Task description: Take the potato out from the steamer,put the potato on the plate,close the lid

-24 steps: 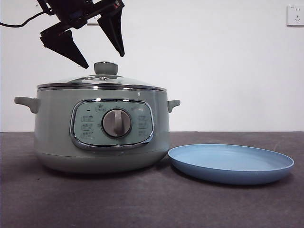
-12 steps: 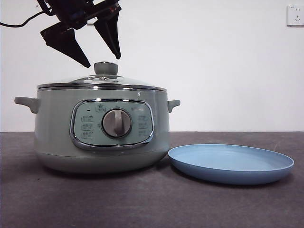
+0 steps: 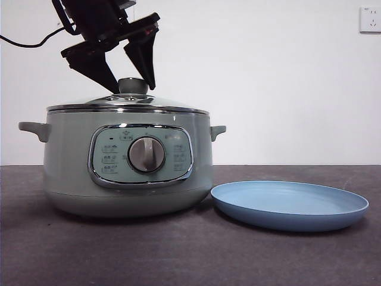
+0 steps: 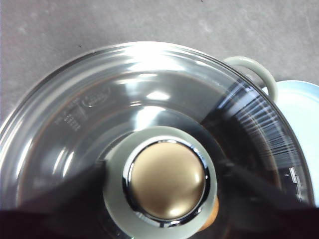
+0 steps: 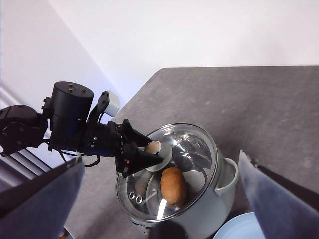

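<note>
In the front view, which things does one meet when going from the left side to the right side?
Steamer, with the left gripper open around the lid knob above it → plate → wall socket at the top right corner.

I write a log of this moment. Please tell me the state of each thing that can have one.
lid: on the steamer, closed
steamer: upright on the table
potato: inside the steamer, under the lid
plate: empty, beside the steamer
left gripper: open, jaws either side of the lid knob
right gripper: open, high above the table
</note>
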